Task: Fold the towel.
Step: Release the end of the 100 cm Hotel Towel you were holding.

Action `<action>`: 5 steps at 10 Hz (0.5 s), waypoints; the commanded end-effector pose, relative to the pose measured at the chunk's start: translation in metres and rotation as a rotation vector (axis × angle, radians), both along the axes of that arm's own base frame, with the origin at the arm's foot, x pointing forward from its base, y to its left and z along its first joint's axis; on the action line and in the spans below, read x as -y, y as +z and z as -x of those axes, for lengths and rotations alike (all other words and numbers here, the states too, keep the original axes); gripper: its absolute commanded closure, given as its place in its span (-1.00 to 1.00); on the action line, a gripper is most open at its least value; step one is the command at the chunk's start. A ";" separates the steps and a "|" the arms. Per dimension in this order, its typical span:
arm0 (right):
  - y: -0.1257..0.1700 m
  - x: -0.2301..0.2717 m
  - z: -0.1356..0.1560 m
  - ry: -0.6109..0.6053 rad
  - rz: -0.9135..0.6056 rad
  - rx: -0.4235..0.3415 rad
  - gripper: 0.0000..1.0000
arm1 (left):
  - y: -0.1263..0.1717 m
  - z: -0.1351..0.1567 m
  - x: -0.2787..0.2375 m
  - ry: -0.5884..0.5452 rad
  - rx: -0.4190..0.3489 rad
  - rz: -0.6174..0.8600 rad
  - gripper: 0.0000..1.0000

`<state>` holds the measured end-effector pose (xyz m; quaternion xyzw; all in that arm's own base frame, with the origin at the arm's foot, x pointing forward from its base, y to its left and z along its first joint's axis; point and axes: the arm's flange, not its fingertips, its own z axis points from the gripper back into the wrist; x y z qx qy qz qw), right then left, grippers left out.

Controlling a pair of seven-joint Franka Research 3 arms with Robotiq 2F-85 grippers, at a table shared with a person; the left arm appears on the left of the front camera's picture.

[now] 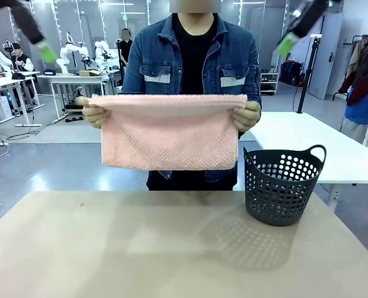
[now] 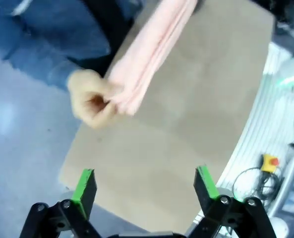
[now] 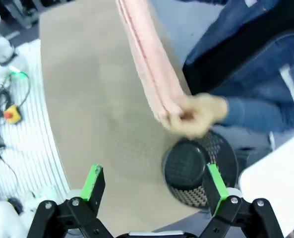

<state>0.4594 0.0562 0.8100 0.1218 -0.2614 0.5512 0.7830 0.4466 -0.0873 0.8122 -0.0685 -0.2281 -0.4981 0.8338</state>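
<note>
The person at the far side of the bench (image 1: pixel 140 248) holds the towel (image 1: pixel 168 133) up in the air at chest height, clear of the bench top. It is doubled over, so that it hangs as a wide salmon-pink rectangle with a straight, level upper edge and herringbone texture across its face. The person's hand on the robot's left side (image 1: pixel 92 113) pinches one upper corner and the person's other hand (image 1: pixel 246 116) pinches the opposite one. The robot's left hand (image 2: pixel 144 181) is released, its green-padded fingers spread wide with nothing between them. It hangs high above the bench and looks down on the towel's edge, well apart from it. The robot's right hand (image 3: pixel 154 181) is likewise released and empty, its fingers wide apart, raised high over the robot's right side of the bench. Beneath it stands a dark grey perforated basket (image 1: pixel 283 186) with two loop handles, upright on the bench near the far edge, just below the towel's corner on that side.
</note>
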 end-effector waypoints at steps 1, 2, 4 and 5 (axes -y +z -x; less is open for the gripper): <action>-0.011 0.038 0.019 -0.148 -0.092 0.005 -1.00 | -0.008 0.022 -0.047 0.167 0.030 0.069 -1.00; -0.011 0.062 0.033 -0.230 -0.120 0.028 -1.00 | -0.007 0.035 -0.074 0.239 0.055 0.103 -1.00; -0.017 0.101 0.050 -0.353 -0.159 0.029 -1.00 | -0.009 0.051 -0.119 0.349 0.057 0.161 -1.00; -0.021 0.113 0.055 -0.388 -0.178 0.024 -1.00 | -0.009 0.056 -0.129 0.382 0.062 0.167 -1.00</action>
